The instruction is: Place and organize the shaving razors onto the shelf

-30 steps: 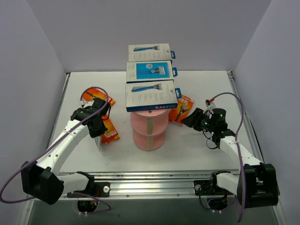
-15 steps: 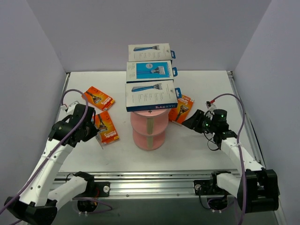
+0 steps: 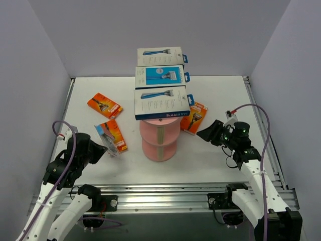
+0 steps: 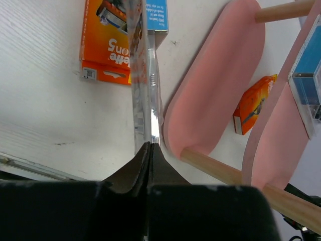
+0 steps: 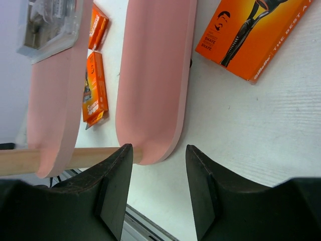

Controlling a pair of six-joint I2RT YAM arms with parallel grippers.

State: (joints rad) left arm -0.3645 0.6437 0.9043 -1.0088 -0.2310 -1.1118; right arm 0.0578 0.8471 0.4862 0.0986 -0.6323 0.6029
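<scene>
Tightly, left gripper [image 4: 150, 146] pinches blister pack [image 4: 144, 85] edge; right gripper [image 5: 158, 160] half-open, empty.

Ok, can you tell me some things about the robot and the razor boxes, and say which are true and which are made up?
1. The left end effector is shut on a clear pack. True.
2. The right end effector holds an orange pack. False: it is open and empty, and the orange pack lies on the table beside the shelf.
3. The blue box lies on top of the shelf, between the far white box and the near white box. True.
4. The shelf is green. False: it is pink.
</scene>
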